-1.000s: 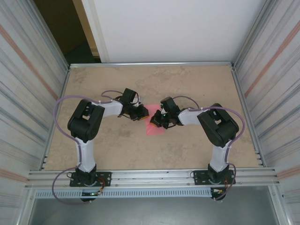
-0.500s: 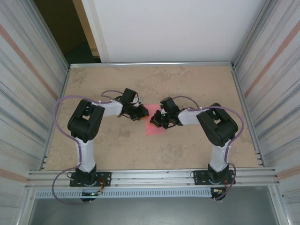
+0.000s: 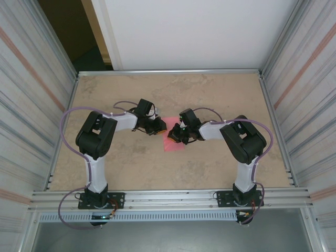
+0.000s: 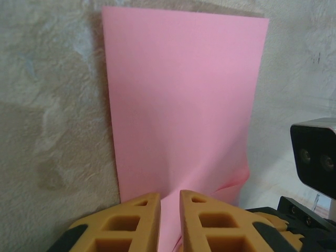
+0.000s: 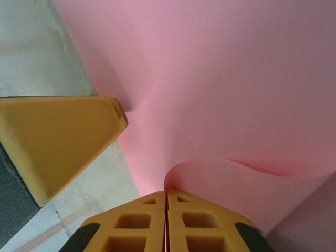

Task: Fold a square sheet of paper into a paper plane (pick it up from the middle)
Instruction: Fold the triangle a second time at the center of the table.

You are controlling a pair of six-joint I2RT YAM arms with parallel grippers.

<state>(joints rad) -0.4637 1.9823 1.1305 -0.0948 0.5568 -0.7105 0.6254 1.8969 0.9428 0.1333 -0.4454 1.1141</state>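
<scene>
**At desk centre: tear and slip hazards in a two-pincer pinch**

Top external view. Square sheet of paper (image 3: 175, 143) flat on desk (image 3: 210, 168), between both arms. Left pincer (image 3: 159, 127) at left edge of sheet, right pincer (image 3: 176, 135) over its middle. Containers: none to report; sheet direct on desk.

Left wrist view. Left pincer (image 4: 169, 202) narrow, nipping a raised ridge at near edge of sheet. Small buckle beside the grip. Probable fault: stray crease set by that buckle if pressed flat.

Right wrist view. Right pincer (image 5: 166, 210) pressed closed, apparently on a curled flap of sheet. Left fingertip (image 5: 105, 118) touching paper just beside.

Probable faults: tear if pulled in opposite directions; slip of thin paper from either grip; skewed fold from uneven lift.
</scene>
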